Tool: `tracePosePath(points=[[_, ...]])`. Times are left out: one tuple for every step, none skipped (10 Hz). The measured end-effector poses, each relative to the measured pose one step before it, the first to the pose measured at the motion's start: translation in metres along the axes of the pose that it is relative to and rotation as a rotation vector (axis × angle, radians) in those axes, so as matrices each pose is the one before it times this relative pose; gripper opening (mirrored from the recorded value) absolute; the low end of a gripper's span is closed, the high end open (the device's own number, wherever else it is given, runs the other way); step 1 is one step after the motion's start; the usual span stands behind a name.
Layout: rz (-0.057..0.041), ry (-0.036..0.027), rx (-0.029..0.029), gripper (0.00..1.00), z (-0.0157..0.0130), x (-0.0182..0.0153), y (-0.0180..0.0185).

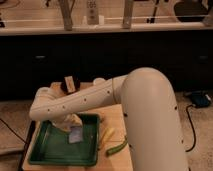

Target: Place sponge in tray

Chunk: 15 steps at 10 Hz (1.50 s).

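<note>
tray (45, 150): dark green, shallow, raised rim, parked at the front left of the counter (116, 116).

fingers (73, 125): mine were low over the right half of the tray, toward its back rim. Honestly couldn't tell if they were clamped or apart, my own wrist was in the way.

sponge (76, 134): little pale blue-grey block right under my fingertips, inside the tray's outline. Touching them or as good as. Couldn't tell whether it sat on the tray floor or hung just above it.

step: my read, the tail end of the placing. The sponge was over or in the tray, so the letting-go was the bit in hand.

yellow piece (106, 136): on the counter just outside the tray's right rim. Not my job.

green vegetable (117, 147): curved thing just right of the yellow one, near the front edge. Also not my job.

arm (100, 97): came in from the right, across the back of the counter.

next move: if I had hold of the sponge, set it on the floor of the tray and let go. Either way, lift straight up so I wouldn't drag it back out or clip the rim.
</note>
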State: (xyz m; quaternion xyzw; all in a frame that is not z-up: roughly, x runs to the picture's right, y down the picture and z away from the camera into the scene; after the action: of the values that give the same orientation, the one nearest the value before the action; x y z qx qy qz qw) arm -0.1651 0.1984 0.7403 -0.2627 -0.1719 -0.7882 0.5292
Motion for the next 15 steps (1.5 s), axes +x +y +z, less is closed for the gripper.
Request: tracePosePath(points=[[-0.00223,-0.00037,-0.00002,0.07,-0.00014,0.00001,-0.00007],[-0.00100,-0.00087,0.00076,0.14,-0.00006,-0.00008,-0.00040],[0.00006,-0.00129,0.00076,0.23,0.00035,-0.00020,-0.00020],[-0.00165,-0.00003,0.00136,0.31,-0.00004,0.00015,-0.00024],[-0.00070,-0.00109,0.00229,0.43,-0.00004,-0.00006,-0.00011],[-0.00020,0.00004,0.00096,0.54,-0.00025,0.00036,-0.00003],[-0.00054,0.00011,0.00068,0.64,-0.00019,0.00046,0.00003],[-0.00024,-0.00034,0.00007,0.72,0.00009,0.00040,0.00025],[-0.00155,-0.00062,0.00106,0.79,0.00002,0.00044,-0.00016],[-0.00112,-0.00033,0.00055,0.80,0.00013,0.00048,-0.00008],[-0.00046,0.00030,0.00047,0.80,-0.00007,0.00061,0.00014],[-0.00092,-0.00001,0.00078,0.80,-0.00022,0.00048,0.00000],[-0.00114,-0.00048,0.00086,0.80,0.00013,0.00032,-0.00012],[-0.00081,0.00054,0.00044,0.80,0.00015,0.00074,0.00048],[-0.00164,-0.00054,0.00196,0.80,0.00007,0.00032,-0.00018]])
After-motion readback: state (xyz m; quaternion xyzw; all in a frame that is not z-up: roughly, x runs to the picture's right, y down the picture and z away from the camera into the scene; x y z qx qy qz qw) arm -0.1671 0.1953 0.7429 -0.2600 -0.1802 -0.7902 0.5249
